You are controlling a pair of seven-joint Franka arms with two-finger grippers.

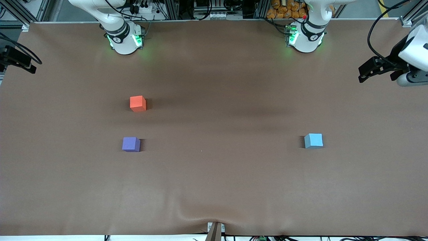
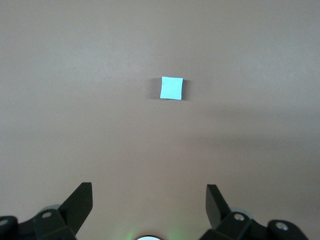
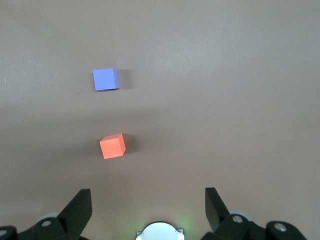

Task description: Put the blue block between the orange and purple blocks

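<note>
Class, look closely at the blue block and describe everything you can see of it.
The blue block is a small light sky-blue cube with a matte, foam-like surface, plain and unmarked. It rests flat on the brown table cover, turned slightly askew, toward the left arm's end of the table. It stands alone, well apart from the purple block and the orange block, and about as near the front camera as the purple one. Only the cover touches it. No gripper is at it.
</note>
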